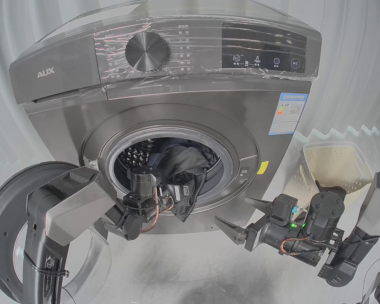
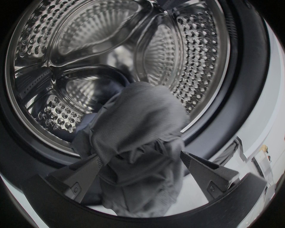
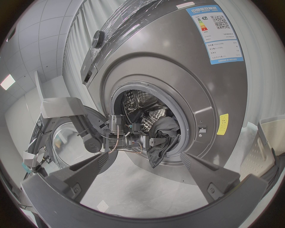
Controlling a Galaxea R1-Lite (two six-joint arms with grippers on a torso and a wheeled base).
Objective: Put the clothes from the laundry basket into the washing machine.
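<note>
I have 1 washing machine [image 1: 73,121] in front of me. Its 1 round door [image 1: 10,214] is swung fully open at the machine's left side. 1 cream laundry basket [image 1: 335,162] with perforated walls stands on the floor just beside the machine's right front corner. Inside the steel drum [image 2: 89,35] I count 2 pieces of clothing. 1 grey garment [image 1: 184,167] is bunched at the mouth of the machine, with a tail draped over the door seal and hanging down the front panel. 1 darker blue piece [image 2: 109,89] lies behind it, deeper in the drum. My left gripper [image 2: 139,155] sits at the lower rim of the machine's opening with its 2 fingers spread wide. The grey garment slumps between them and brushes 1 finger, so it is released, not pinched. My right gripper [image 1: 230,209] hangs in front of the machine's lower right panel, between the opening and the basket, with both fingers parted and nothing between them.
</note>
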